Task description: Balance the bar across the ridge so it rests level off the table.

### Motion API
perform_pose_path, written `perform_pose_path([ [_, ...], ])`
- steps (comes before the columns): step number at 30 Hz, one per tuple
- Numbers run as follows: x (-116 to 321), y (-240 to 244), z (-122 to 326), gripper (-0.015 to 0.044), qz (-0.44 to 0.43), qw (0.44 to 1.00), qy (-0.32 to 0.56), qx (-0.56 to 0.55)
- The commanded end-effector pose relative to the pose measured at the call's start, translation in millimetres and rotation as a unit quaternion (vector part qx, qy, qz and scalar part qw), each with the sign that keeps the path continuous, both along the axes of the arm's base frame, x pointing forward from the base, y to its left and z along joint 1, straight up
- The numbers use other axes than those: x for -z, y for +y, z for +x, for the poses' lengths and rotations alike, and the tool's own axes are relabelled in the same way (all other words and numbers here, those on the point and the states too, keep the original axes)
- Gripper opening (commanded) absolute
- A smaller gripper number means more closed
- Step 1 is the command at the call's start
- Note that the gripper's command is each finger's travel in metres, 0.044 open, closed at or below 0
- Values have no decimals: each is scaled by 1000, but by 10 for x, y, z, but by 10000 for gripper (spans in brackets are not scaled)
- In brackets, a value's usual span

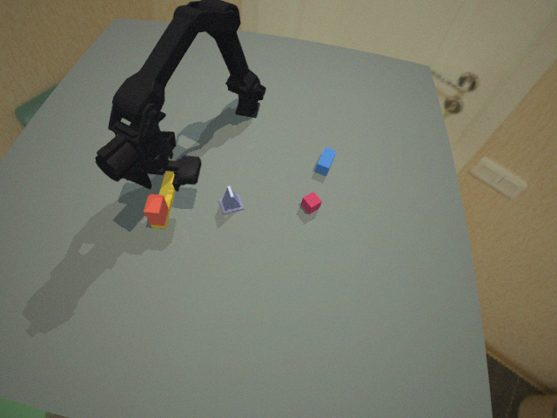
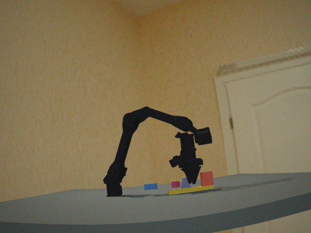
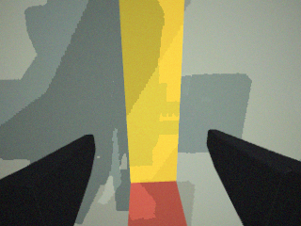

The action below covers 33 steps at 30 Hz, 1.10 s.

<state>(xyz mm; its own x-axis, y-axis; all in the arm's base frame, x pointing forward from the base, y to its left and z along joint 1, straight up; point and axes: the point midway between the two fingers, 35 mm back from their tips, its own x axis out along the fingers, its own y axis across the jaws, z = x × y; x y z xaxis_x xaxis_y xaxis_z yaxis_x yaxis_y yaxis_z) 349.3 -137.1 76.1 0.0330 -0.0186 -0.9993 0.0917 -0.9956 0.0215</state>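
Note:
The yellow bar (image 1: 170, 198) (image 2: 181, 191) (image 3: 152, 71) lies flat on the table, with an orange-red block (image 1: 156, 210) (image 2: 206, 178) (image 3: 155, 202) standing on one end. The grey-lilac ridge (image 1: 231, 201) (image 2: 185, 183) stands beside the bar with nothing on it; it is out of the wrist view. My gripper (image 1: 163, 187) (image 2: 192, 183) (image 3: 151, 139) is open and points down over the bar, near the block. One finger is on each side of the bar, with gaps on both sides. The fingertips look slightly above the bar.
A crimson cube (image 1: 311, 203) (image 2: 175, 184) and a blue block (image 1: 325, 160) (image 2: 150, 186) sit on the grey table (image 1: 314, 292) (image 2: 75, 208), beyond the ridge from the bar. The arm's shadow falls across the table around the bar.

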Motion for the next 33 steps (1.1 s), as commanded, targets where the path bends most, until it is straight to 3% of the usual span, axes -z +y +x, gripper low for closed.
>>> perform_pose_path([
  [1,70,11,-10,315,4,1000,2,2],
  [27,258,10,-8,315,4,1000,2,2],
  [33,252,4,-10,157,1,1000,3,0],
])
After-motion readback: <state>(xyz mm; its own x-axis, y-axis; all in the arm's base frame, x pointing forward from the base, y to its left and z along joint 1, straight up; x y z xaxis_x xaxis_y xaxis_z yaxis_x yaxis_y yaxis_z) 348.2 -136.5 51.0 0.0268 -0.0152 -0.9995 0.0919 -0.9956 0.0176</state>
